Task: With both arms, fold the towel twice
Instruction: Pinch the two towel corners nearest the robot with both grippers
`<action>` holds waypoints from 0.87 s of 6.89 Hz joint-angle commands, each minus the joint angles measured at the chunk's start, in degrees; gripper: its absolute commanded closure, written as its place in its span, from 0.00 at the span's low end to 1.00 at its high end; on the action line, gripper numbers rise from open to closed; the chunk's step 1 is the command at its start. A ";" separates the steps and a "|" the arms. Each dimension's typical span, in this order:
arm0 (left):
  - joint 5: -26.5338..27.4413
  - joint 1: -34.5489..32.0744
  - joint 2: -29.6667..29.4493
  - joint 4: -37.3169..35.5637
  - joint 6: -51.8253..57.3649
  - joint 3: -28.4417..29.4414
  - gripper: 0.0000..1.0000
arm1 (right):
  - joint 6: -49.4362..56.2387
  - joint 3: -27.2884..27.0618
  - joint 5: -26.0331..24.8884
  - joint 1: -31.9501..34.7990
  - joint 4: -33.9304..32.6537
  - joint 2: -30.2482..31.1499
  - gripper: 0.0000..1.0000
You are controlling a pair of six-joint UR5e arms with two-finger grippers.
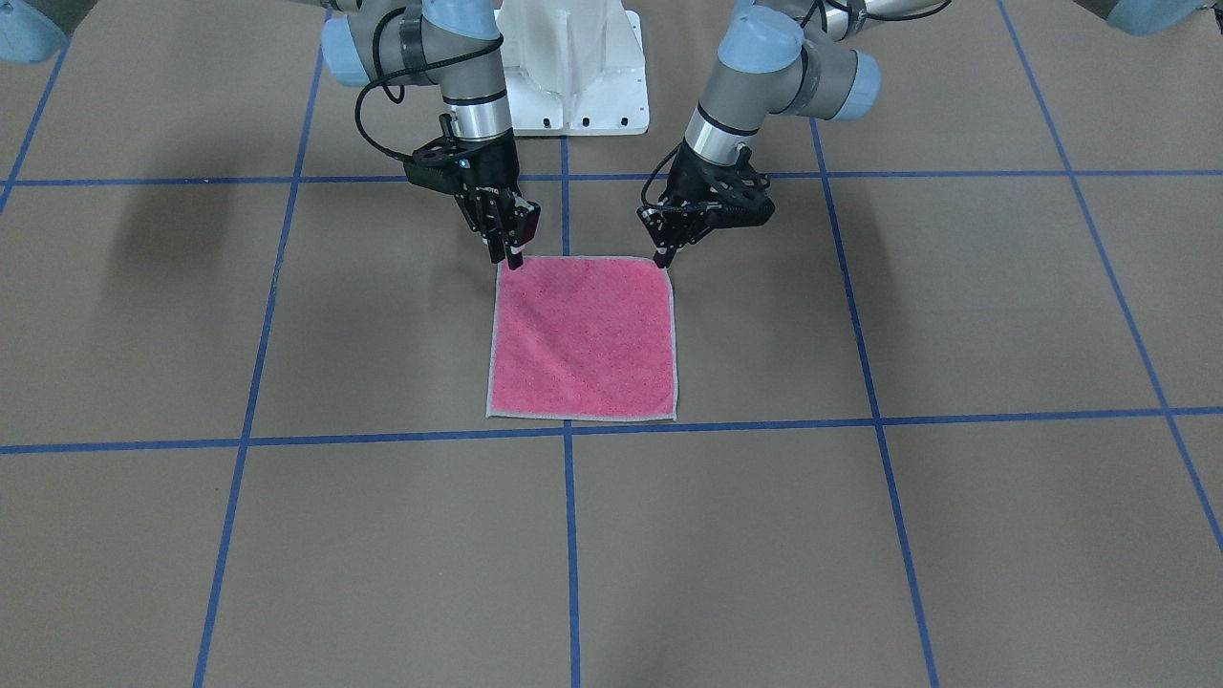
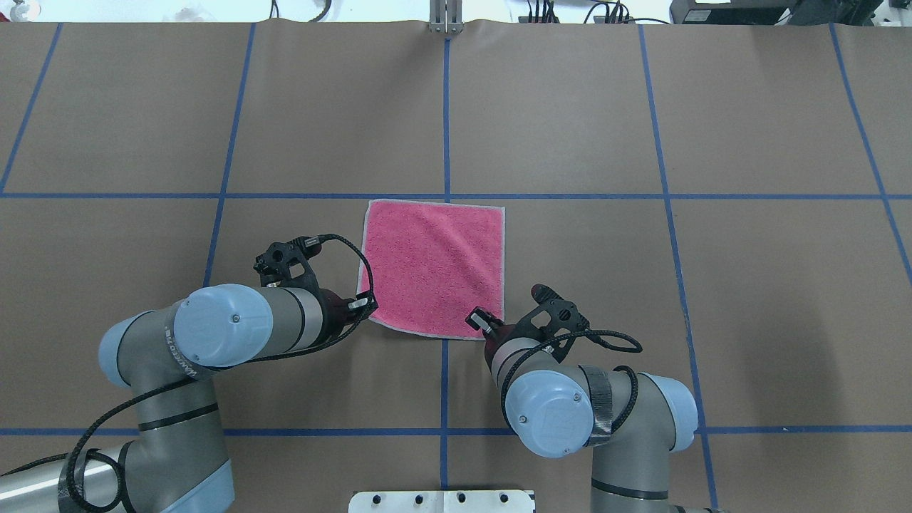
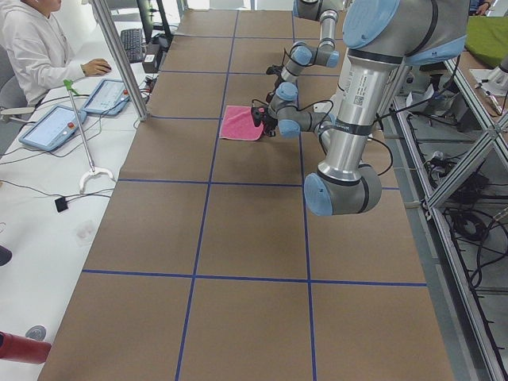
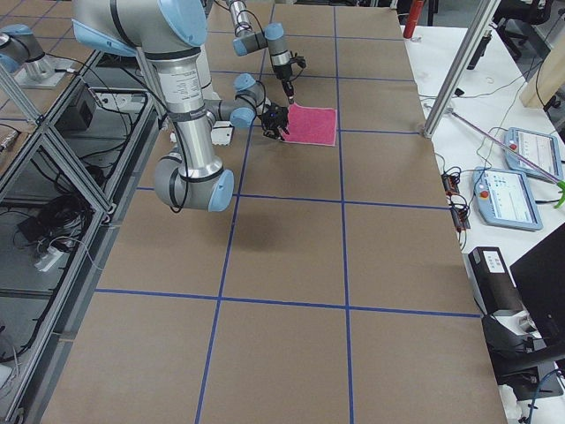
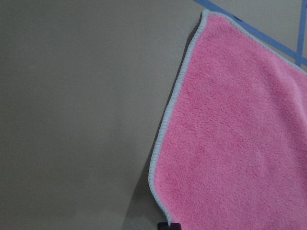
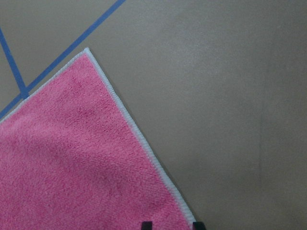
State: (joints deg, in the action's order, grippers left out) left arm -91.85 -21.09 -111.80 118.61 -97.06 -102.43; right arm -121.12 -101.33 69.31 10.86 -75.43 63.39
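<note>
The right gripper (image 1: 507,260) is standing parted, fingertips (image 6: 147,225) straddling the near right corner of the towel (image 1: 583,339). The left gripper (image 1: 661,258) is sitting at the near left corner; it is clenched shut. The towel is lying flat, pink face up, on the brown table (image 1: 860,535).

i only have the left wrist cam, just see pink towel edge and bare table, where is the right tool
observer: The right tool is at the towel's other robot-side corner.
operator: is it open
observer: Yes, the right wrist view shows its fingertips apart, with the corner's edge between them.
operator: towel folded yet
observer: No, the overhead view shows it flat and unfolded, pink face up.
</note>
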 commanded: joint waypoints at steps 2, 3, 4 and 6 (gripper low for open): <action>0.00 0.00 0.00 -0.05 0.03 0.03 1.00 | 2.62 -1.15 0.38 0.30 -0.59 0.60 0.29; 0.00 0.00 0.00 0.04 0.03 0.03 1.00 | 3.60 -0.80 0.39 0.30 -0.68 0.77 0.24; 0.00 -0.09 0.00 -0.05 0.03 0.12 1.00 | 3.87 -0.28 0.47 0.22 -0.77 0.86 0.25; 0.00 -0.09 0.00 0.04 0.03 0.12 1.00 | 3.87 -0.27 0.21 0.04 -1.65 0.34 0.34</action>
State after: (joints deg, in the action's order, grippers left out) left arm -91.85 -21.16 -111.79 118.59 -97.03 -102.32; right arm -117.29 -101.66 69.63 10.99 -76.75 64.03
